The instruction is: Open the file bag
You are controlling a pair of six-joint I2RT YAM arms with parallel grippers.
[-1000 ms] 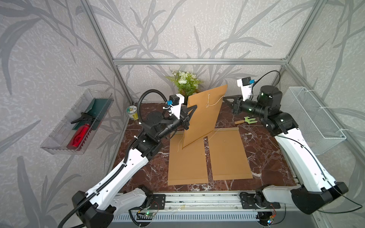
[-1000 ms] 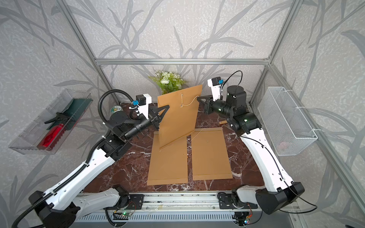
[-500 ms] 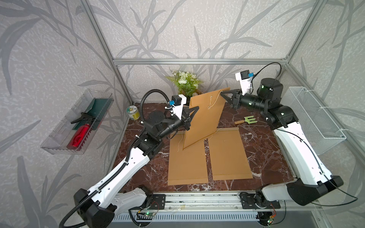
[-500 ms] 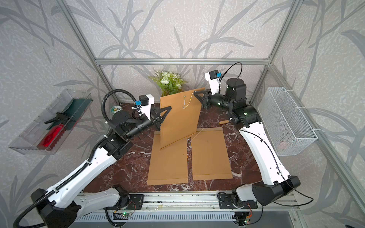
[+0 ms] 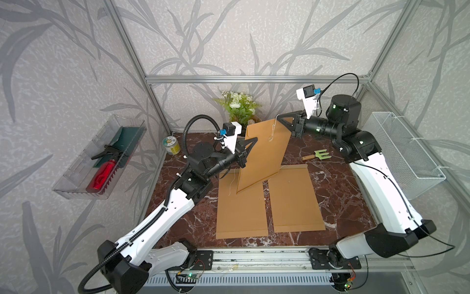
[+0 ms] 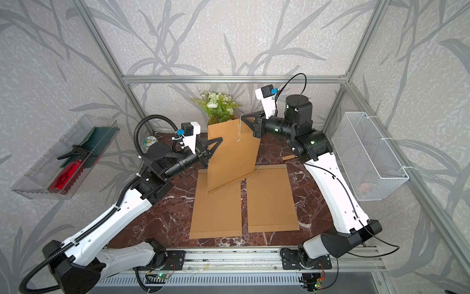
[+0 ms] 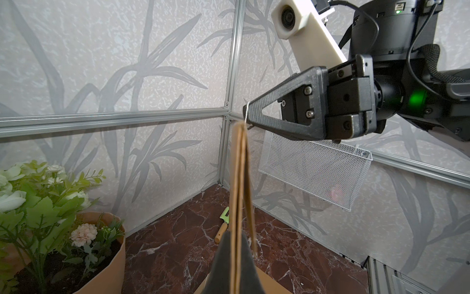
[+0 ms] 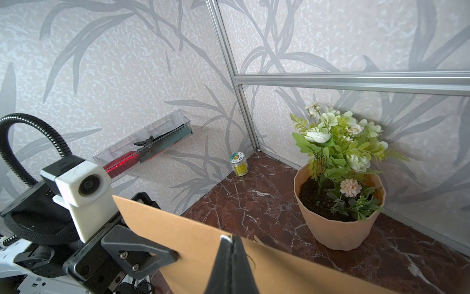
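landmark: flower pot (image 8: 338, 229), standing at the back edge of the marble table (image 5: 343, 193).
file bag (image 5: 264, 152): lifted clear of the table, on edge and tilted, just in front of the flower pot; lowest corner over a flat envelope, contact impossible to tell.
left gripper (image 5: 255, 139): clamped shut on the file bag's side edge, in front of the flower pot and to its left; one finger on each face of the bag in the left wrist view (image 7: 235, 233).
right gripper (image 5: 278, 117): pinched fully closed on the white string (image 5: 274, 126), just right of the flower pot, over the bag's top edge; tips seen gripping the thread in the left wrist view (image 7: 248, 112).
string path: down from the pinched tips to the round clasp (image 5: 270, 139) on the bag's front face.
flat envelopes (image 5: 241, 203): two, side by side on the table, farther forward of the flower pot, under the lifted bag's low end.
hand rake (image 5: 316, 155): flat on the table, forward and right of the flower pot, apart from the bag.
small jar (image 5: 171, 145): in the table's back corner, well left of the flower pot.
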